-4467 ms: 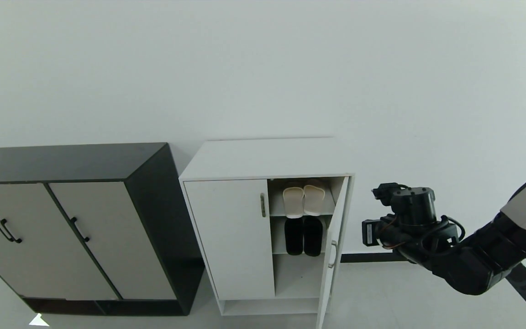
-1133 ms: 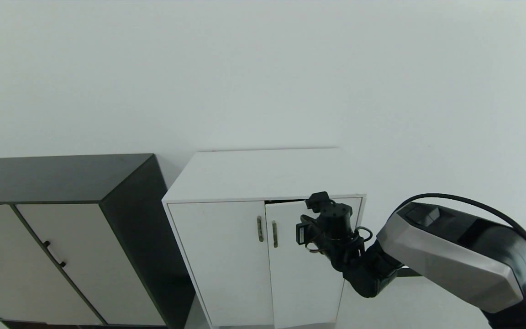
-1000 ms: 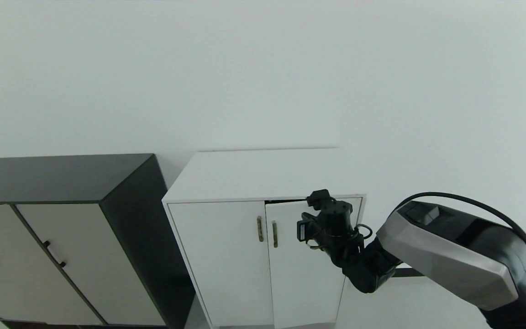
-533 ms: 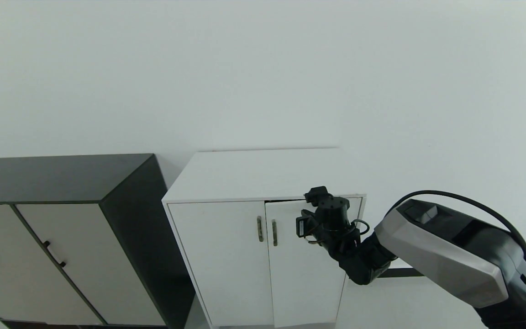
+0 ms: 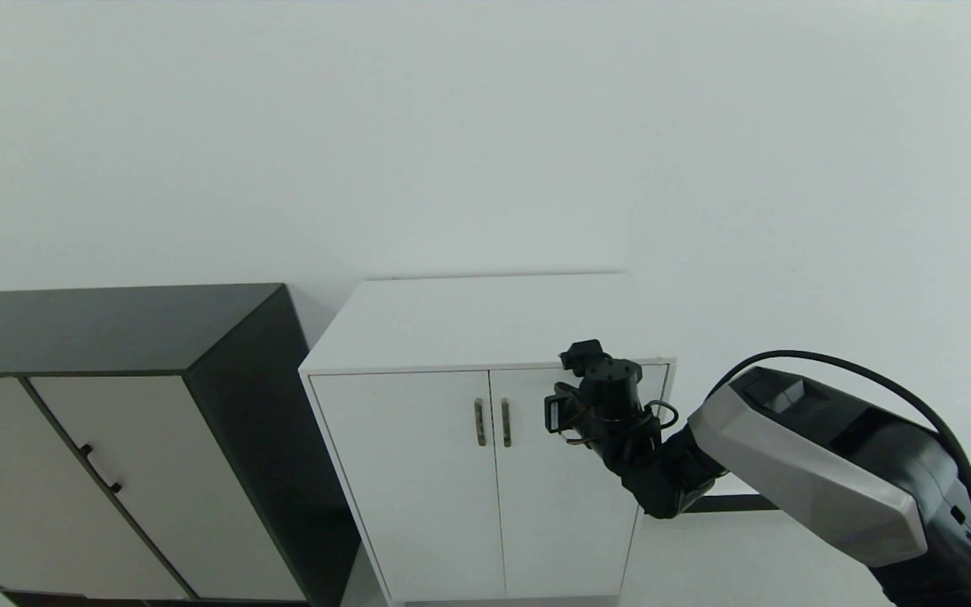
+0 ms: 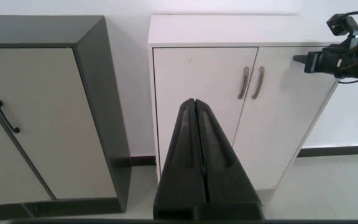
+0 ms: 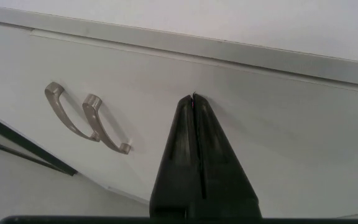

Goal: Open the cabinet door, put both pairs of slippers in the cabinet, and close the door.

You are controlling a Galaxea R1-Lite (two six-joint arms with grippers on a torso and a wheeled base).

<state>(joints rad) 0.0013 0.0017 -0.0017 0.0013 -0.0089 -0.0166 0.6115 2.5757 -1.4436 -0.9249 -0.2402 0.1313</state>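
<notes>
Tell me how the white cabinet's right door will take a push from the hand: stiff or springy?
Probably stiff: the right door shows no bowing where the shut right hand meets it. It sits flush, so pushing likely moves nothing. The white cabinet stands broad on the floor; tipping seems unlikely.

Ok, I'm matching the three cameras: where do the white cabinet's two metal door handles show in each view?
Head view: handles at the door seam, high on the white cabinet.
Left wrist view: handles at the same seam, beyond the left claw.
Right wrist view: handles close up, beside the right claw.
Shared landmark: the cabinet's top edge above the handles.
</notes>
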